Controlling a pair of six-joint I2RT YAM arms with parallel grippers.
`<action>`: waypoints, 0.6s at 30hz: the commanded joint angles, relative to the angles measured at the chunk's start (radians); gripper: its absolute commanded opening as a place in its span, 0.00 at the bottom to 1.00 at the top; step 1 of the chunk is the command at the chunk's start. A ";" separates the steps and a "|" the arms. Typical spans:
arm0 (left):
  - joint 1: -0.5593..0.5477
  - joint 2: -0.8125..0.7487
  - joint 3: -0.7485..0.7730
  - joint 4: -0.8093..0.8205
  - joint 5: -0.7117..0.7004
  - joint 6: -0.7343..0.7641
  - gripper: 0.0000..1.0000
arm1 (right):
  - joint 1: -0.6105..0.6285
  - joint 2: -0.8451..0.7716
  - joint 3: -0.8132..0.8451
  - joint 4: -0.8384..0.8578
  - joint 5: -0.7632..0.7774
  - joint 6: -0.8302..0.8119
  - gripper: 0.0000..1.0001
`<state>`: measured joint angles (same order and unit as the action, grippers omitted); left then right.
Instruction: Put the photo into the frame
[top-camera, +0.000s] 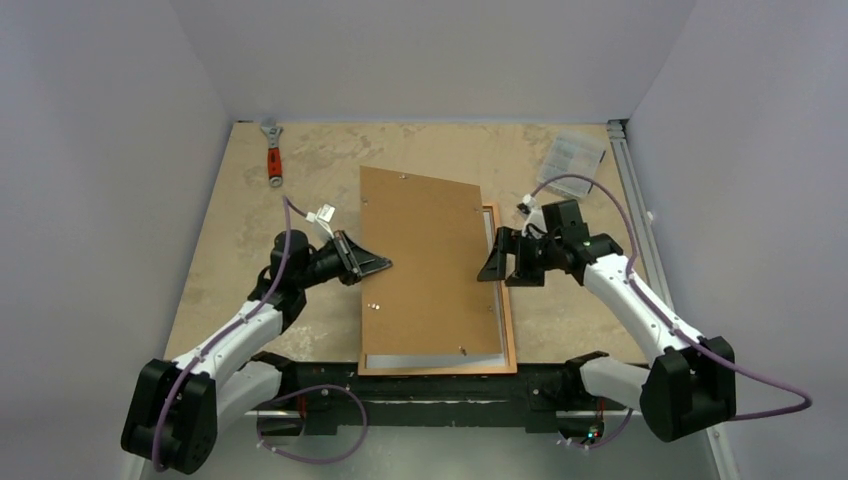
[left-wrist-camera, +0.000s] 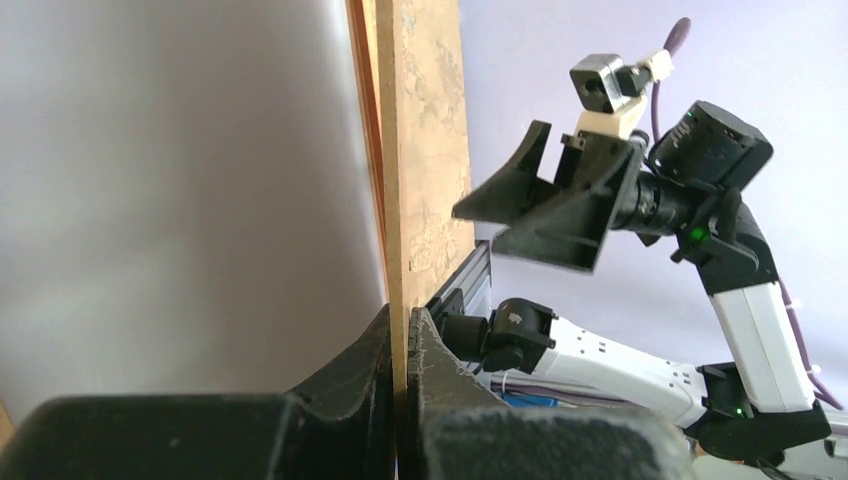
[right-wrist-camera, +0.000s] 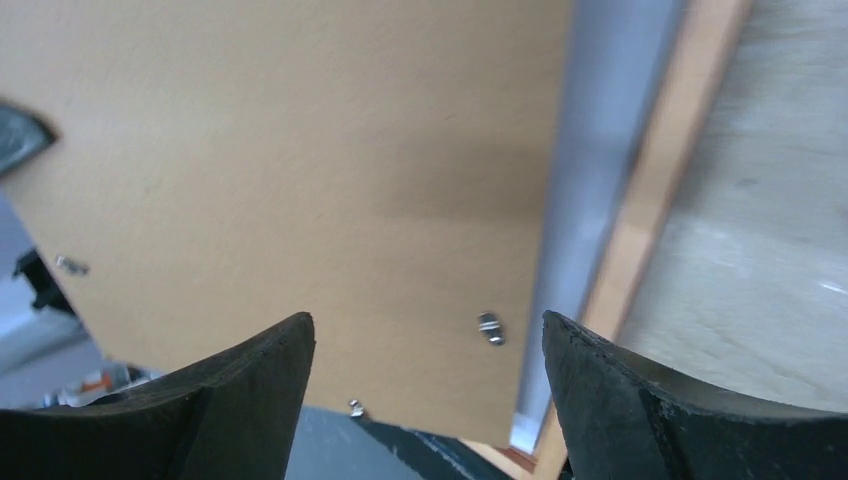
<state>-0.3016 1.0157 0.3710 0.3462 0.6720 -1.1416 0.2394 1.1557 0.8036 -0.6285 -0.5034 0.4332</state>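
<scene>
The photo (top-camera: 420, 260) shows its plain brown back and lies askew over the frame (top-camera: 509, 330), tilted with its far corner past the frame's top. My left gripper (top-camera: 383, 265) is shut on the photo's left edge; in the left wrist view the thin board (left-wrist-camera: 397, 280) sits pinched between both pads. My right gripper (top-camera: 492, 262) stands open beside the photo's right edge, holding nothing. In the right wrist view its fingers (right-wrist-camera: 428, 340) frame the brown back (right-wrist-camera: 300, 150), a grey inner strip and the orange frame rail (right-wrist-camera: 655, 210).
A red-handled wrench (top-camera: 272, 152) lies at the far left of the table. A small clear plastic box (top-camera: 572, 155) sits at the far right, near a metal rail (top-camera: 625, 180). Walls close in on three sides.
</scene>
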 joint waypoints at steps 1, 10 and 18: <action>-0.001 -0.061 0.036 0.011 -0.036 -0.007 0.00 | 0.137 0.007 0.057 0.011 -0.142 -0.027 0.80; -0.001 -0.062 0.048 -0.022 -0.039 -0.002 0.00 | 0.441 0.042 0.073 0.080 -0.166 0.033 0.05; -0.001 -0.058 0.050 -0.033 -0.038 0.002 0.00 | 0.612 0.027 -0.006 0.093 -0.087 0.087 0.00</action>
<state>-0.3016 0.9730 0.3710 0.2413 0.6197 -1.1408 0.7944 1.2011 0.8352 -0.5613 -0.6380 0.4835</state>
